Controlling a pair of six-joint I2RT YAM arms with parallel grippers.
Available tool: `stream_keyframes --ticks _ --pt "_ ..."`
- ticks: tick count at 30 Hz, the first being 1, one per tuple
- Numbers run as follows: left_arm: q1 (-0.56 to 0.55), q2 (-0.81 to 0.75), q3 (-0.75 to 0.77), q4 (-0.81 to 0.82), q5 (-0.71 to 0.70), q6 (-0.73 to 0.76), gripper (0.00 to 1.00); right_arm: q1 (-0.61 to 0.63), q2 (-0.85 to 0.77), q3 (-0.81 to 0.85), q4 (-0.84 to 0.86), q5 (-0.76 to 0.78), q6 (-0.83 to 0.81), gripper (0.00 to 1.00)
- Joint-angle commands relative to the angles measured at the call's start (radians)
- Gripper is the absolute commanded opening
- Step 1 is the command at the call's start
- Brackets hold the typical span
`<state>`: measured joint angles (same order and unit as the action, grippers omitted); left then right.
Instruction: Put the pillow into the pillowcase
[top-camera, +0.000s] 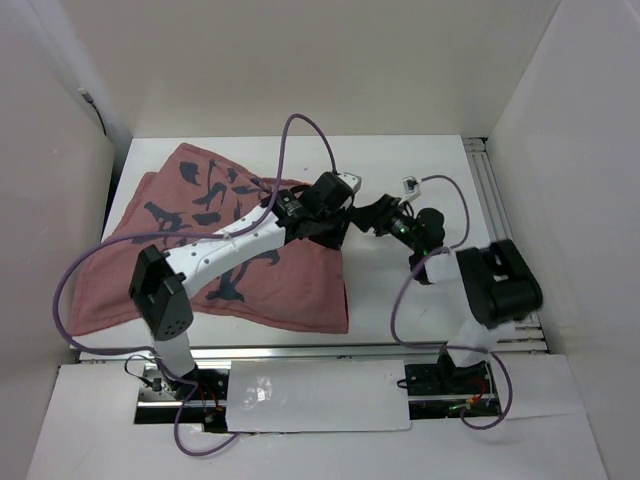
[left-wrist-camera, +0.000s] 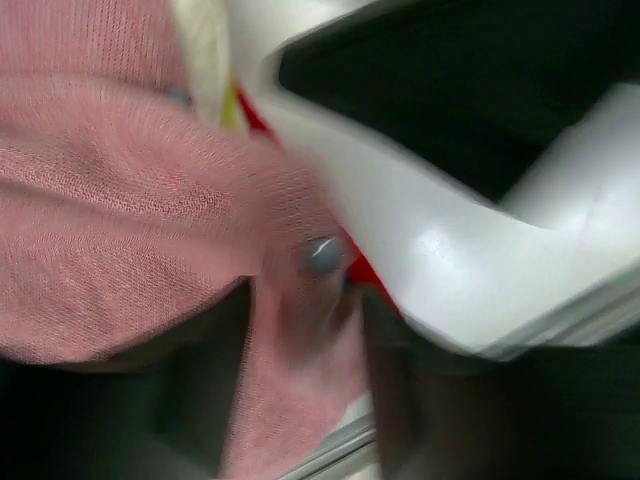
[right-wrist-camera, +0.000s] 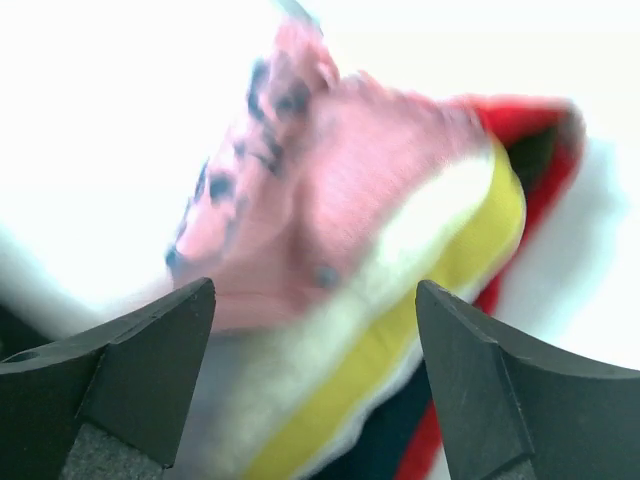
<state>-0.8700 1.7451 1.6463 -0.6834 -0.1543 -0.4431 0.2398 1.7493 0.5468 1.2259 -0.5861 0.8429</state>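
Pillowcase (top-camera: 150, 285) first: spread flat on the table (top-camera: 430, 170), faded pinkish reverse side up with dark markings, mouth along its right-hand edge, brighter red lining showing there in the right wrist view.

Across the pillowcase, left arm (top-camera: 215, 255), reaching from its near-left corner to its mouth. Off the pillowcase's right edge, right arm (top-camera: 495, 285), bent and pointing leftward at the mouth.

Inside the pillowcase, nearly all of the pillow (right-wrist-camera: 440, 250). Only a cream fuzzy strip and the yellow edge poking out of the mouth, lying along the mouth rather than across it. Long axis of the hidden bulk impossible to tell.

At the pillowcase's mouth, left gripper (left-wrist-camera: 300, 420): blurred in its own view, pink cloth bunched in the gap. Clamped or merely resting, impossible to say.

Just outside the mouth, right gripper (right-wrist-camera: 315, 300): spread wide, nothing held, facing the yellow edge square on, near it but apart.

Judged nearly done: body in, one edge out.

Key to the coming move: exposed edge directly ahead of the right gripper, on the pillowcase side. Calls for a push leftward, deeper in, across the line of the edge. Right arm the nearer for that push; left better placed to steady the hem. Risk: dragging cloth along and closing the mouth.
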Motion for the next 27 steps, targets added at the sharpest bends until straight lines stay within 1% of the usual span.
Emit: stream_keyframes --ticks 1,2,3,4,6,7,8,9,10,11,12,13,14,15,16,18,19,21,23,25,27 --pt "0.005 0.048 0.081 -0.094 -0.074 -0.048 0.62 -0.016 -0.255 -0.008 -0.338 0.15 -0.148 0.88" --pt "0.005 0.059 0.095 -0.103 -0.096 -0.048 0.72 -0.016 -0.343 0.013 -0.458 0.223 -0.189 0.9" --pt "0.005 0.059 0.122 -0.104 -0.108 -0.037 0.94 -0.025 -0.376 0.024 -0.614 0.327 -0.211 0.9" --pt "0.005 0.059 0.136 -0.104 -0.108 -0.037 1.0 -0.025 -0.404 0.044 -0.672 0.371 -0.22 0.9" --pt "0.041 0.079 0.199 -0.114 -0.108 -0.026 1.0 -0.034 -0.435 0.059 -0.735 0.414 -0.229 0.89" --pt "0.057 0.115 0.229 -0.114 -0.122 -0.026 1.0 -0.043 -0.435 0.088 -0.781 0.423 -0.238 0.87" --pt "0.084 0.141 0.265 -0.139 -0.152 -0.026 1.0 -0.043 -0.435 0.106 -0.799 0.424 -0.238 0.84" --pt "0.097 0.174 0.352 -0.156 -0.171 -0.026 1.0 -0.043 -0.406 0.123 -0.816 0.405 -0.238 0.81" --pt "0.11 0.21 0.398 -0.169 -0.189 -0.026 1.0 -0.043 -0.39 0.16 -0.85 0.405 -0.251 0.75" --pt "0.136 0.287 0.446 -0.183 -0.204 -0.011 1.0 -0.043 -0.375 0.174 -0.859 0.39 -0.251 0.74" --pt "0.15 0.328 0.539 -0.192 -0.205 0.009 1.0 -0.043 -0.347 0.186 -0.868 0.39 -0.251 0.72" --pt "0.166 0.37 0.582 -0.202 -0.192 0.009 1.0 -0.043 -0.338 0.186 -0.868 0.376 -0.251 0.72" --pt "0.192 0.408 0.621 -0.202 -0.179 0.021 1.0 -0.043 -0.329 0.199 -0.868 0.376 -0.251 0.69" --pt "0.204 0.485 0.686 -0.202 -0.144 0.033 1.0 -0.043 -0.318 0.199 -0.858 0.376 -0.251 0.68" --pt "0.213 0.522 0.714 -0.19 -0.143 0.044 1.0 -0.043 -0.318 0.199 -0.849 0.376 -0.251 0.65" --pt "0.223 0.591 0.73 -0.144 -0.163 0.079 1.0 -0.043 -0.304 0.208 -0.849 0.376 -0.263 0.63" --pt "0.223 0.602 0.712 -0.072 -0.177 0.095 1.0 -0.043 -0.304 0.208 -0.849 0.361 -0.263 0.62" --pt "0.212 0.611 0.686 0.005 -0.204 0.13 1.0 -0.034 -0.294 0.208 -0.839 0.348 -0.274 0.62" --pt "0.2 0.634 0.675 0.062 -0.226 0.139 1.0 -0.007 -0.294 0.193 -0.818 0.332 -0.3 0.6" --pt "0.2 0.634 0.658 0.126 -0.226 0.139 1.0 0.015 -0.303 0.17 -0.751 0.304 -0.324 0.6" --pt "0.2 0.623 0.638 0.177 -0.179 0.126 1.0 0.073 -0.294 0.159 -0.727 0.295 -0.352 0.6"
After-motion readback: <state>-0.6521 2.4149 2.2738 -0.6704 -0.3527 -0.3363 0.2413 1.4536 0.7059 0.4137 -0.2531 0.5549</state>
